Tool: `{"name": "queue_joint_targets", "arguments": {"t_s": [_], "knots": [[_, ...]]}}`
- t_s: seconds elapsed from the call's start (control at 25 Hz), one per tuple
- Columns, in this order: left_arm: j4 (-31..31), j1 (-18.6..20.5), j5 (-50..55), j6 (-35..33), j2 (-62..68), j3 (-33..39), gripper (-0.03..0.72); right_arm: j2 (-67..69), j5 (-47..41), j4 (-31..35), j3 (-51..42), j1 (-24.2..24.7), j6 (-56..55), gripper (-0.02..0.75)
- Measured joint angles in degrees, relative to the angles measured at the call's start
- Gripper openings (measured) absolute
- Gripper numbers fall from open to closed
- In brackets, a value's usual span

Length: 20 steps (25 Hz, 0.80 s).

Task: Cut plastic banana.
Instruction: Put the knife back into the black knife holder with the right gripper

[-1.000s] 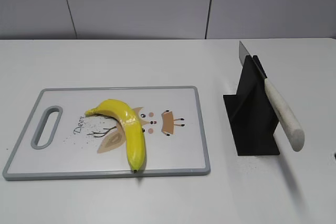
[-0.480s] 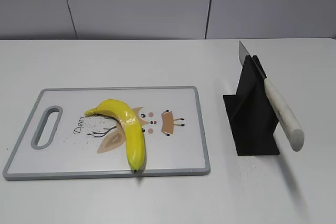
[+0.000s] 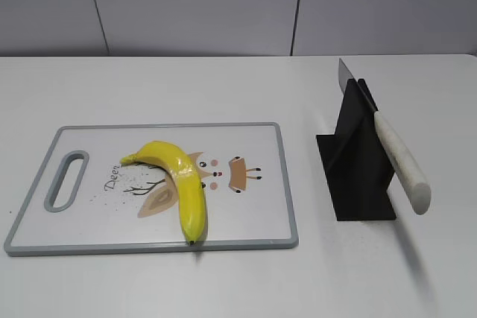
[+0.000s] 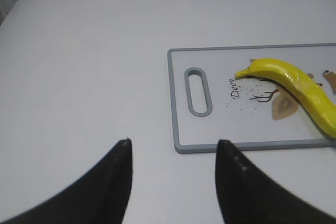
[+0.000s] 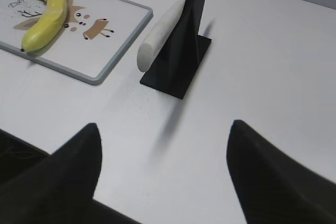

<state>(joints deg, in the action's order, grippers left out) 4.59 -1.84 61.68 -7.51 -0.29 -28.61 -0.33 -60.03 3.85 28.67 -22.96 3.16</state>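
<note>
Presently the plastic banana (image 3: 181, 184) lies curved on the cutting board (image 3: 253, 214), left of centre in the exterior frame, tip at the board's lower edge. The knife (image 3: 391, 147) rests slanted in the black stand (image 3: 358, 173) at right, handle toward the lower right. Left gripper (image 4: 173, 153) and right gripper (image 5: 165, 150) both stand wide apart, holding nothing, over bare table (image 3: 223, 87)

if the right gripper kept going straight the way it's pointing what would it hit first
Probably the knife stand, with the knife's white handle leaning toward the right gripper. Only bare table lies between, though depth is hard to judge.
</note>
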Motion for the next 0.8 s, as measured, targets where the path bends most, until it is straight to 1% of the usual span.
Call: {"name": "queue_joint_targets", "arguments": {"t_s": [0.08,0.36,0.44,0.52,0.8], "knots": [[0.0,0.0,0.0,0.0,0.0,0.02,0.494,-0.01,0.0,0.44,0.0,2.28,-0.04,0.588],[0.05,0.0,0.0,0.0,0.0,0.28,0.488,-0.01,0.0,0.87,0.0,16.77,-0.11,0.588],[0.05,0.0,0.0,0.0,0.0,0.28,0.488,-0.01,-0.06,0.87,0.0,19.75,-0.11,0.588],[0.05,0.0,0.0,0.0,0.0,0.32,0.482,-0.01,-0.06,0.93,0.0,20.65,-0.11,0.588],[0.05,0.0,0.0,0.0,0.0,0.32,0.475,-0.06,-0.08,0.92,0.0,20.69,-0.11,0.588]]}}
